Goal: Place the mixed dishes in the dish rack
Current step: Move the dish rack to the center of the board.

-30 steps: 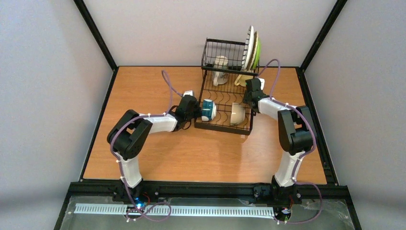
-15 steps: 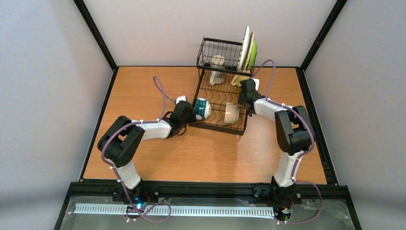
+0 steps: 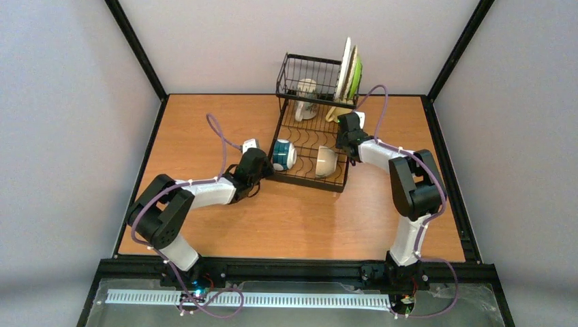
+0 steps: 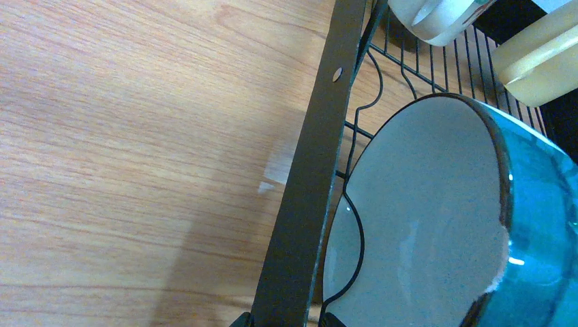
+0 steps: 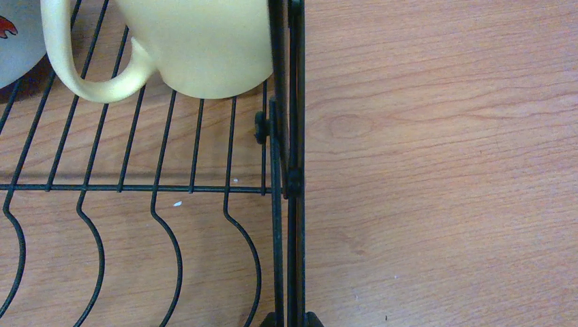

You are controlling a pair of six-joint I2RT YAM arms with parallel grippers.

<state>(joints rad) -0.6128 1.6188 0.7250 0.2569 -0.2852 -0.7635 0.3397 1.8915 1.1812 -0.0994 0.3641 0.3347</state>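
The dish rack (image 3: 308, 182) is seen standing on the wooden table (image 3: 204, 122), turned slightly askew, with its raised basket tier at the far end. At the rack's left side bar (image 4: 307, 191) the left gripper (image 3: 264, 167) is placed; in the left wrist view only the very tips of its fingers are shown, one on each side of that bar and against it, so the gripper is taken to be clamped on the rack's edge. At the rack's right rim (image 5: 293, 136) the right gripper (image 3: 343, 126) is set in the same way, its fingertips drawn nearly together with the thin rim wires pinched between them. Inside the rack, the teal-banded cup (image 3: 283, 154) is laid on its side on the slotted base, just inside the left bar, its pale grey inside turned towards the left wrist camera. A cream-white bowl (image 3: 326, 161) is stood on edge in the base towards the rack's near right corner. A cream mug (image 3: 334, 112) is rested on the base against the right rim, below the basket tier. A white mug (image 3: 305, 95) is seen under the basket tier at the rack's far end, and the lime-green plate (image 3: 356, 75) is held upright at the rack's far right corner beside a pale plate.
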